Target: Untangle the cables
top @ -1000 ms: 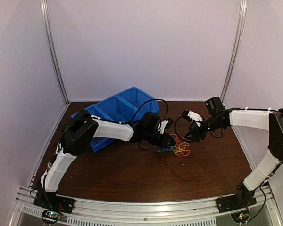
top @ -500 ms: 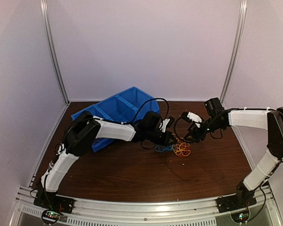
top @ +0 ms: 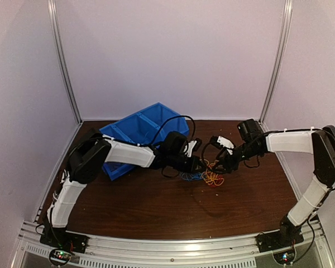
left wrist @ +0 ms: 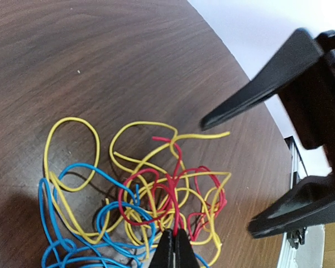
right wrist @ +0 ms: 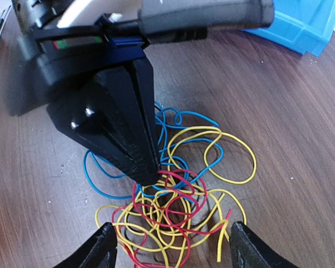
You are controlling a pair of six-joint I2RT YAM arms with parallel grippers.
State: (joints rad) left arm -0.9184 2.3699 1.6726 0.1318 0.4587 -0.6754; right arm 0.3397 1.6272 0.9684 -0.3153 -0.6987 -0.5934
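The job has hardly begun: the thin red, blue and yellow cables (left wrist: 156, 190) lie in one messy heap, looped over and through each other, and no cable is pulled free yet. The heap sits on the dark brown wooden table (top: 156, 212), near the middle of the top view, to the right of the blue plastic bin (top: 137, 131). The left gripper (left wrist: 173, 240) is pinched tight, and a red strand seems caught in its tips. The right gripper (right wrist: 170, 231) is spread wide over the heap and holds nothing. All three colours need pulling apart.
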